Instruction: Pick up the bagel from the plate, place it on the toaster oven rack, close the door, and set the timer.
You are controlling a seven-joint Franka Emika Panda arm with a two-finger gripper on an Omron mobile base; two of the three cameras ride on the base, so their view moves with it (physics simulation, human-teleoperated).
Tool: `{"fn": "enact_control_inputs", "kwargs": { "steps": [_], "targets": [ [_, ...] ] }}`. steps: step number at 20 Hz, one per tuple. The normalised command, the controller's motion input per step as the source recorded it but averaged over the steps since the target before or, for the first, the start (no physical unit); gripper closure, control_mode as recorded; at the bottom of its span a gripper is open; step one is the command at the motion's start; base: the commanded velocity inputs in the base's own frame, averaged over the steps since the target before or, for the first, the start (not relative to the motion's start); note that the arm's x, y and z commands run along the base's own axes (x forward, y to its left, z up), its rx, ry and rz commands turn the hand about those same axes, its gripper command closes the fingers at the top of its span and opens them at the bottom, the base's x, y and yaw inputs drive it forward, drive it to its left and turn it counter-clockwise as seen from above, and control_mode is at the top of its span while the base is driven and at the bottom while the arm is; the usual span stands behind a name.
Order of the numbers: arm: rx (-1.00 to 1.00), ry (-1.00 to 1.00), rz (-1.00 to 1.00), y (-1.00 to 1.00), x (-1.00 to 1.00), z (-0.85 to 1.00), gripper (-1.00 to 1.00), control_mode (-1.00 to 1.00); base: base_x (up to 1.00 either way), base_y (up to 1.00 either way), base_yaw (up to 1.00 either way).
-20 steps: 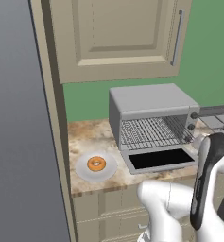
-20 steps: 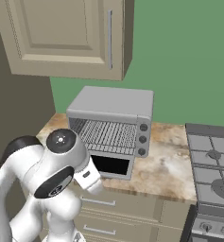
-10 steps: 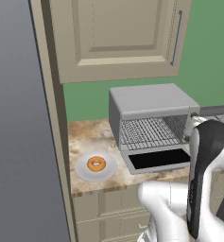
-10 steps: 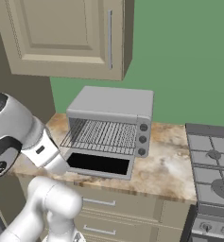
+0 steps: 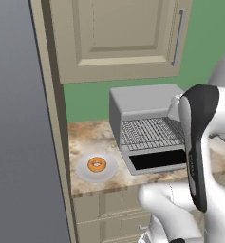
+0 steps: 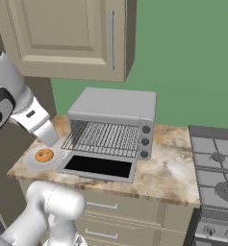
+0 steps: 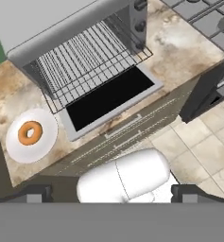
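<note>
- I see the bagel [image 7: 30,133], a small orange-brown ring, lying on the flat pale plate [image 7: 16,150], near the counter [image 5: 92,182] front edge.
- At the plate's 3 o'clock the door [image 6: 97,166] lies folded down, dark glass up, open marbled surface between them.
- The toaster oven rack [image 7: 87,61] is thin silver wire bars.
- The gripper is open.

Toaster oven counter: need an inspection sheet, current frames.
Surface: marbled counter, beige drawers below.
Bagel: on the plate, untouched.
Toaster oven rack: slid out, nothing on it.
Door: folded down flat, open.
Clutter: nothing seen.
Pincer: fingertips at the hand view's bottom edge, apart, holding nothing, high above the counter.
Cables: nothing seen.
Surroundings: beige cabinet above, green wall, stove right of the oven.
</note>
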Motion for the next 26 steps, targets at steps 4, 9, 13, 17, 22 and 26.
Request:
{"fn": "enact_control_inputs", "kwargs": {
  "steps": [4,9,13,17,22,26],
  "targets": [
    [0.06,0.02,0.20,0.51,0.16,-0.42,-1.00,-1.00,0.00,0.00,0.00],
    [0.02,0.00,0.20,0.63,0.00,-0.75,-1.00,-1.00,0.00,0.00,0.00],
    [0.00,0.00,0.10,0.63,0.00,-0.52,-1.00,-1.00,0.00,0.00,0.00],
    [-0.04,0.03,0.00,0.68,0.00,-0.31,-1.00,-1.00,0.00,0.00,0.00],
    [-0.03,0.06,0.00,0.53,0.13,-0.21,-1.00,-1.00,0.00,0.00,0.00],
    [0.00,0.08,0.00,0.25,0.34,-0.09,-1.00,-1.00,0.00,0.00,0.00]
  ]
}}
